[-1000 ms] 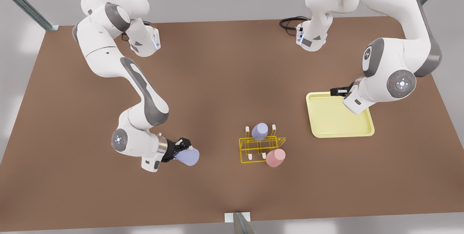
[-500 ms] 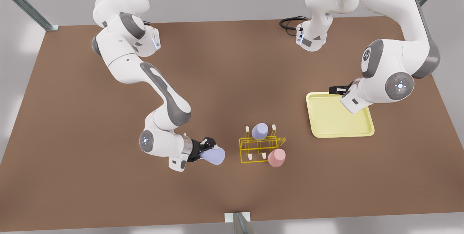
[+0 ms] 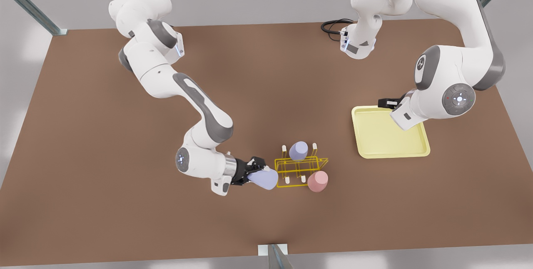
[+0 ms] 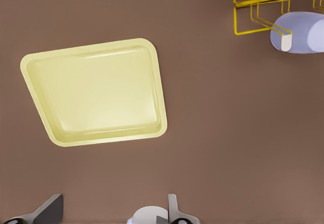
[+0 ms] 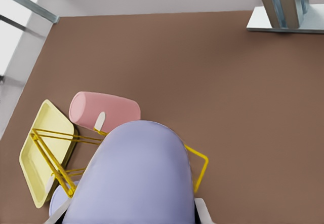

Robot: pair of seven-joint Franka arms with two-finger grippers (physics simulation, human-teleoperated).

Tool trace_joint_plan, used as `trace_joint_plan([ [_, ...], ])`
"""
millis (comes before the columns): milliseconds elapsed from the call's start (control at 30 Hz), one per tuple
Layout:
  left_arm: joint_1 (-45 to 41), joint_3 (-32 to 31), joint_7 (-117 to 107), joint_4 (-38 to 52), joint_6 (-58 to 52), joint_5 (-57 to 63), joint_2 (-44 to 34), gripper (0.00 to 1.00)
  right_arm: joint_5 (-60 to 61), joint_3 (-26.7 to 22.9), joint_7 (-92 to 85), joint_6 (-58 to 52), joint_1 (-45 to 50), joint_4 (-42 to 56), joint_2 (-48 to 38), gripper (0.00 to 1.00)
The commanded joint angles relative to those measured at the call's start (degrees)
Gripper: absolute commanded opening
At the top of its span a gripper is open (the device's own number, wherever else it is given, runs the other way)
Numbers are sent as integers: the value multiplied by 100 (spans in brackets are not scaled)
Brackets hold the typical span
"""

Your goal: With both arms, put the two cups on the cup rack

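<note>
My right gripper [image 3: 252, 173] grips a lavender cup [image 3: 264, 178] at the cup rack's [image 3: 300, 170] edge, mid-tabletop. 2 cups already sit on pegs. Left gripper [image 4: 109, 215] waits spread wide over the tray [image 3: 389, 135]. Risk: cup snagging wire, shoving rack.

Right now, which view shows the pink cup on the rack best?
The front view: the pink cup shows whole, sitting at the near corner of the yellow wire cup rack. The right wrist view shows it lying sideways on a peg, partly behind the lavender cup held in the right pincer. The left wrist view catches a sliver of pink at the frame edge.
</note>
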Motion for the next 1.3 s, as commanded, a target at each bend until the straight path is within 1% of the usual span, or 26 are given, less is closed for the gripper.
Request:
trace_joint_plan([
  [0, -9, -4, 132, 2, 4, 5, -6, 100, 21, 3, 114, 245, 45, 54, 48, 80],
  [400, -9, 5, 123, 37, 48, 31, 38, 100, 127, 21, 114, 456, 335, 335, 250, 80],
  [800, 18, 14, 132, 37, 118, 40, 117, 100, 144, 30, 97, 579, 458, 344, 365, 80],
  [833, 26, 14, 132, 37, 118, 40, 135, 100, 135, 30, 97, 579, 458, 344, 365, 81],
  [867, 44, 14, 140, 37, 118, 40, 135, 100, 144, 30, 97, 579, 458, 344, 365, 87],
  [900, 53, 14, 140, 37, 118, 40, 144, 100, 144, 30, 88, 579, 458, 344, 365, 100],
  [1267, 97, 22, 149, 37, 206, 40, 179, 100, 179, 30, 97, 808, 599, 511, 444, 100],
])
